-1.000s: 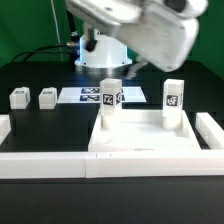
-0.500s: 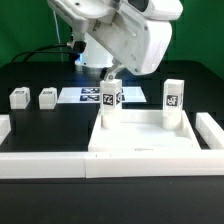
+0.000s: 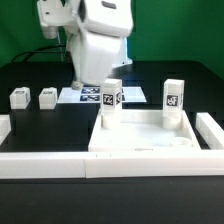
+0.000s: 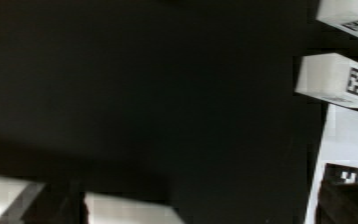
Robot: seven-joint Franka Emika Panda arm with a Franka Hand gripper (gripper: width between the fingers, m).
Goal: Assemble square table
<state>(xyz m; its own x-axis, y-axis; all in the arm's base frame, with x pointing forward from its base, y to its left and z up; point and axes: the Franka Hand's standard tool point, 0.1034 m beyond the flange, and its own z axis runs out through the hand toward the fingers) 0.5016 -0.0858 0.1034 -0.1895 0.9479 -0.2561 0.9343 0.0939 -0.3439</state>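
The white square panel (image 3: 140, 138) lies on the black table at the front right. Two white tagged legs stand upright in its far corners, one on the exterior view's left (image 3: 110, 101) and one on its right (image 3: 174, 101). Two loose leg pegs (image 3: 18, 98) (image 3: 47, 97) lie at the far left. They also show in the wrist view (image 4: 346, 78) (image 4: 354, 15). My gripper (image 3: 92, 80) hangs low behind the left leg, over the marker board (image 3: 82, 96). Its fingers are hidden or too dark to read, and nothing shows between them.
Long white bars edge the table at the front (image 3: 60, 166), on the exterior view's left (image 3: 4, 128) and on its right (image 3: 210, 130). The marker board's edge shows in the wrist view (image 4: 345, 155). The arm's white body (image 3: 102, 35) towers over the back middle.
The arm has swung from the exterior view's upper right toward its left and now stands upright over the marker board. Both legs in the panel and the loose pegs have not moved.
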